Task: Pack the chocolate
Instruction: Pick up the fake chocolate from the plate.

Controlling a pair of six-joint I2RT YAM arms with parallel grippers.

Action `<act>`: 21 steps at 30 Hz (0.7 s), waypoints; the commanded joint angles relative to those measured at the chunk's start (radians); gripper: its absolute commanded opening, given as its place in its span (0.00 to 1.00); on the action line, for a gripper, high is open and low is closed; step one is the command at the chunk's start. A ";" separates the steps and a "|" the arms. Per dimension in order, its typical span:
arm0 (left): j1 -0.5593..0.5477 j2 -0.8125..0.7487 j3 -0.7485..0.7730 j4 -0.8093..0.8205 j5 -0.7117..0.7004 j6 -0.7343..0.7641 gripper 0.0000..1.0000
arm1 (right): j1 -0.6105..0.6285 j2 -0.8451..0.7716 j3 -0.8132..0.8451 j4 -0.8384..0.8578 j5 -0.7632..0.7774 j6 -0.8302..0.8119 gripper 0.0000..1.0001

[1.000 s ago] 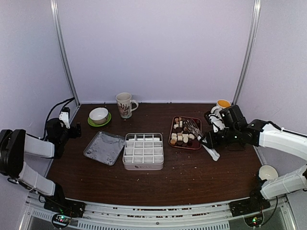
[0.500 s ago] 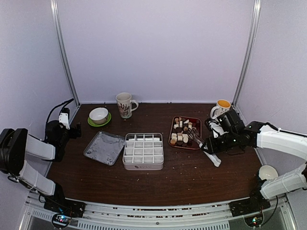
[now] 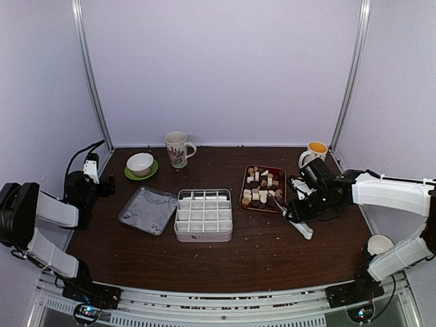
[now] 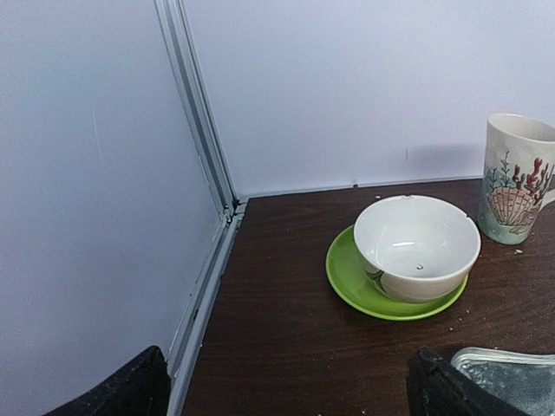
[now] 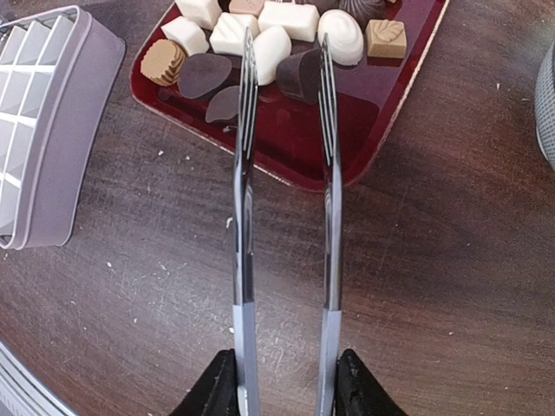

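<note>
The chocolate (image 3: 261, 185) lies in brown, tan and white pieces on a dark red tray (image 3: 272, 210) right of the table's middle. My right gripper (image 3: 301, 208) is shut on the handles of metal tongs (image 3: 281, 197). In the right wrist view the right gripper (image 5: 286, 381) holds the tongs (image 5: 242, 217) with their arms apart. Their tips hang over the chocolate (image 5: 260, 43) at the tray's (image 5: 381, 130) near edge, a dark piece between them. At the far left my left gripper (image 3: 95, 178) stands open and empty; the left wrist view shows the bowl on its saucer and the shell mug.
A white compartment box (image 3: 203, 214) sits left of the tray, with a silver lid (image 3: 148, 210) beside it. A white bowl on a green saucer (image 4: 416, 247) and a shell mug (image 3: 177, 148) stand behind. A white cup (image 3: 380, 245) with an orange inside is at the right.
My right arm has lowered, bringing the tongs' tips to the tray's near edge, and the tongs have spread slightly. The left arm has not moved.
</note>
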 commanded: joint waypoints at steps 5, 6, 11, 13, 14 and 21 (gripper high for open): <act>0.007 0.003 -0.006 0.061 0.012 0.011 0.98 | -0.005 0.069 0.051 0.017 0.095 -0.020 0.37; 0.007 0.003 -0.006 0.063 0.012 0.011 0.98 | -0.005 0.076 0.057 0.012 0.108 -0.023 0.37; 0.007 0.003 -0.006 0.063 0.012 0.011 0.98 | -0.005 0.104 0.073 0.023 0.103 -0.040 0.37; 0.008 0.003 -0.006 0.063 0.012 0.010 0.98 | -0.005 0.126 0.085 0.024 0.111 -0.041 0.36; 0.007 0.003 -0.006 0.063 0.012 0.010 0.98 | -0.005 0.137 0.092 0.022 0.112 -0.043 0.35; 0.008 0.003 -0.006 0.063 0.011 0.010 0.98 | -0.005 0.123 0.097 0.036 0.120 -0.047 0.27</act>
